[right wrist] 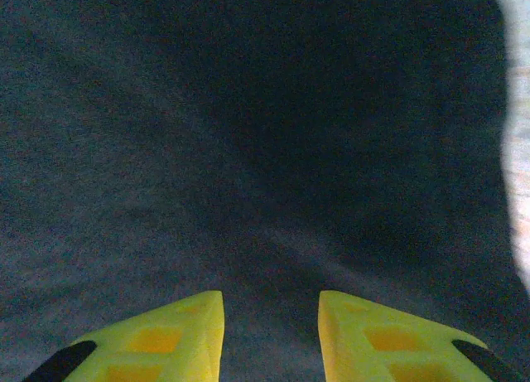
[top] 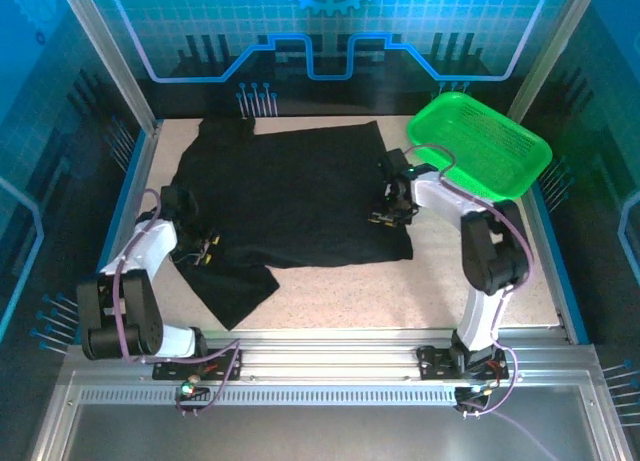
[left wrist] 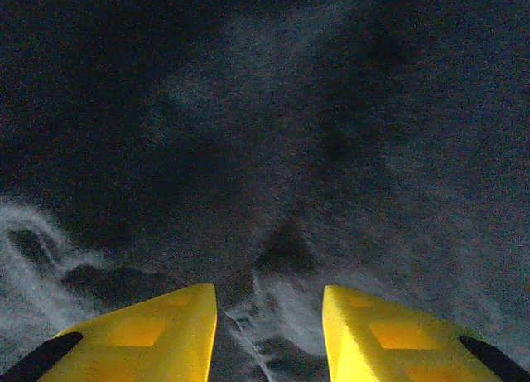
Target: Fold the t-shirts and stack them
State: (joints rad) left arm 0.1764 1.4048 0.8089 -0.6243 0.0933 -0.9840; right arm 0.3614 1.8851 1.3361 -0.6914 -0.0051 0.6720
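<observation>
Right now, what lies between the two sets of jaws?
Only the black t-shirt, spread on the table; the top view shows it.

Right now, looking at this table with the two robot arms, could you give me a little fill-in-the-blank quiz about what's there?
1. The t-shirt spread out on the table is ____ in colour.
2. The mesh basket at the table's far right corner is ____.
3. In the wrist views, the left gripper and the right gripper both have ____ fingers, held apart above the cloth.

Missing words: black; green; yellow.
</observation>
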